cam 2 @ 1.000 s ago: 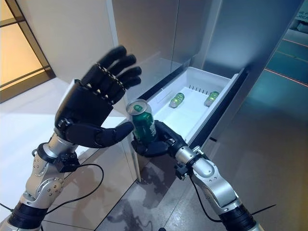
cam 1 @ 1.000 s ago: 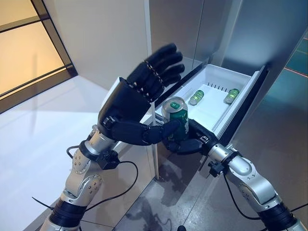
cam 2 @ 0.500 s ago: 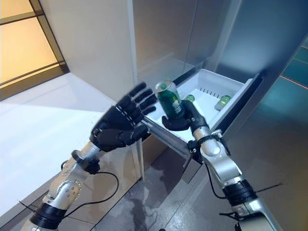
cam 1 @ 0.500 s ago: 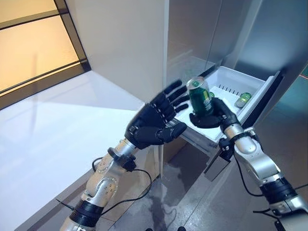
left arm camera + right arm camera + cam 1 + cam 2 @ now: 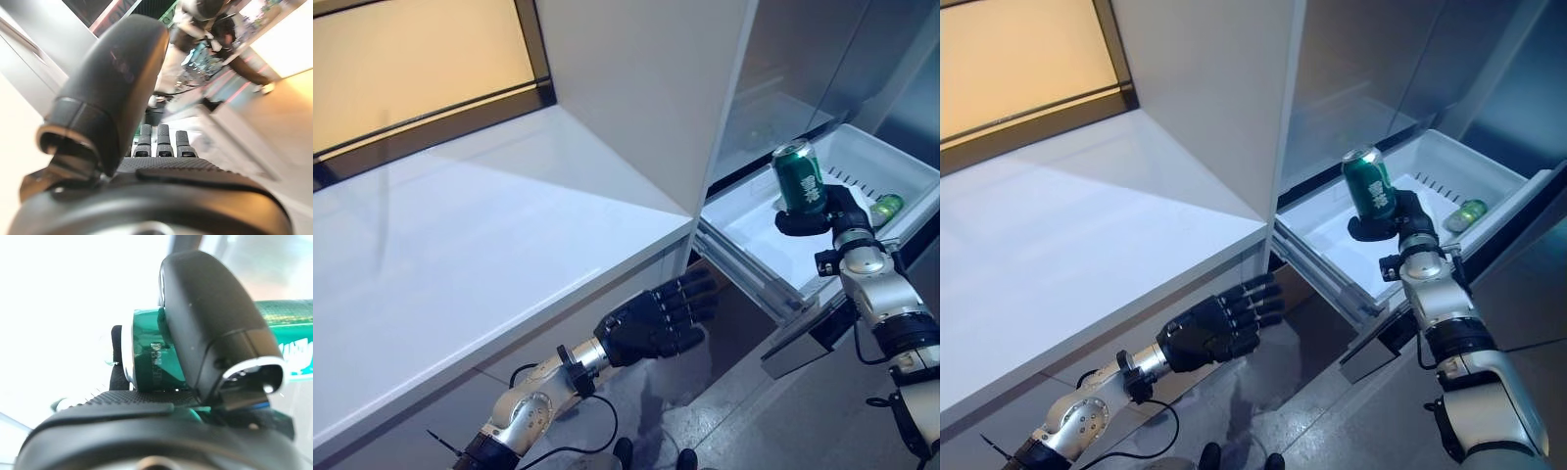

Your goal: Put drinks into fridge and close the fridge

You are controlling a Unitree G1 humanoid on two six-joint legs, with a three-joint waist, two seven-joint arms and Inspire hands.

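My right hand (image 5: 829, 212) is shut on a green can (image 5: 800, 177) and holds it upright over the open white fridge drawer (image 5: 744, 212). The can also shows in my right wrist view (image 5: 149, 367), with my thumb (image 5: 210, 328) curled round it. Another green can (image 5: 886, 207) lies on its side at the drawer's far end. My left hand (image 5: 651, 319) is open and empty, low down below the white counter's edge and left of the drawer. Its straight fingers (image 5: 159, 140) show in the left wrist view.
A white counter (image 5: 480, 245) runs along the left, with a white cabinet side (image 5: 646, 88) above its far end. The steel fridge front (image 5: 822, 59) stands behind the drawer. The drawer's steel front panel (image 5: 803, 343) juts out over the grey floor (image 5: 1332, 421).
My right hand has carried the can further out over the drawer. My left hand has dropped away from the can, down below the counter edge. The camera has shifted too.
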